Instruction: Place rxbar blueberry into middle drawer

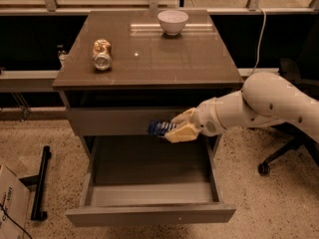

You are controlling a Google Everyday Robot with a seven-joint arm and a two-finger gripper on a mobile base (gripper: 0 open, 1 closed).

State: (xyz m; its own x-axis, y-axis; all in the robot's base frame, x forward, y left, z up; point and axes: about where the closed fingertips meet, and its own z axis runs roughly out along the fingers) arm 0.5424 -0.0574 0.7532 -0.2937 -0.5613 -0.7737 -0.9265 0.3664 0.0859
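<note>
The rxbar blueberry (158, 128), a small flat dark blue bar with pale lettering, is held in my gripper (175, 128). The gripper's tan fingers are shut on the bar's right end. The bar sticks out to the left, roughly level. It hangs just above the back of the open middle drawer (149, 213), in front of the cabinet's upper flat drawer front (114, 121). The drawer is pulled out toward the camera and its inside looks bare. My white arm (269, 106) reaches in from the right.
On the brown cabinet top (164, 59) lie a gold and silver drink can (101, 54) on its side at the left and a white bowl (173, 21) at the back. A cardboard box (11, 203) and a black bar (40, 183) are on the floor at left. An office chair base (279, 158) is at right.
</note>
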